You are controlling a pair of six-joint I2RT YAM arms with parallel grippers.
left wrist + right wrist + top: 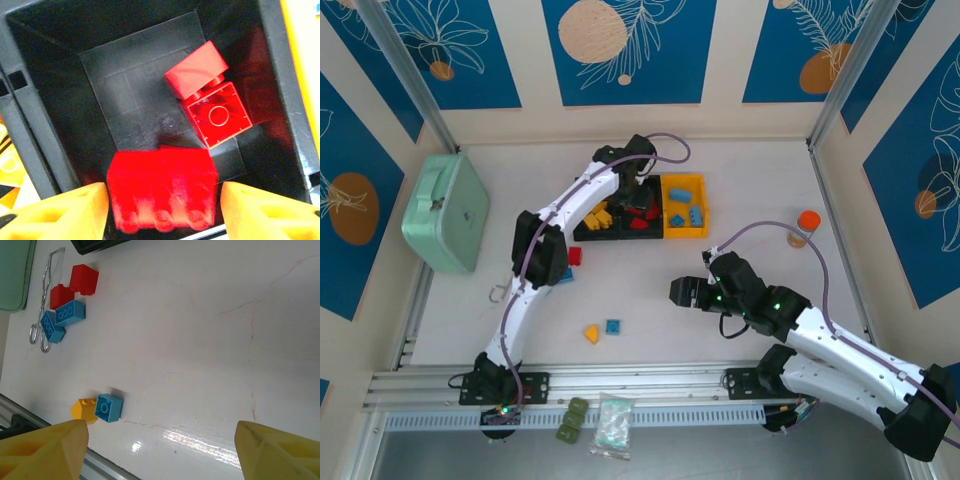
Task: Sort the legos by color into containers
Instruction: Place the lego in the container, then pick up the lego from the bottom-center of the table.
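Observation:
My left gripper [164, 210] hangs inside the middle black container [130, 100], jaws open. A blurred red lego [162, 187] lies between the yellow fingers with a small gap on each side. Two more red legos [219, 115] rest on that bin's floor. From above, the containers [683, 207] stand in a row: a black one with yellow legos [598, 216], the middle black one, and a yellow one with blue legos. My right gripper [160, 455] is open over bare table, nothing between its fingers. Ahead of it lie a blue lego [108, 407] and a yellow lego [82, 409].
Red legos [83, 279] and blue legos [70, 313] lie by a pair of metal tongs near the left arm. A mint green case [445, 210] stands at the left and an orange-capped bottle [807, 228] at the right. Olive blocks [572, 420] and a clear bag [613, 425] sit on the front rail.

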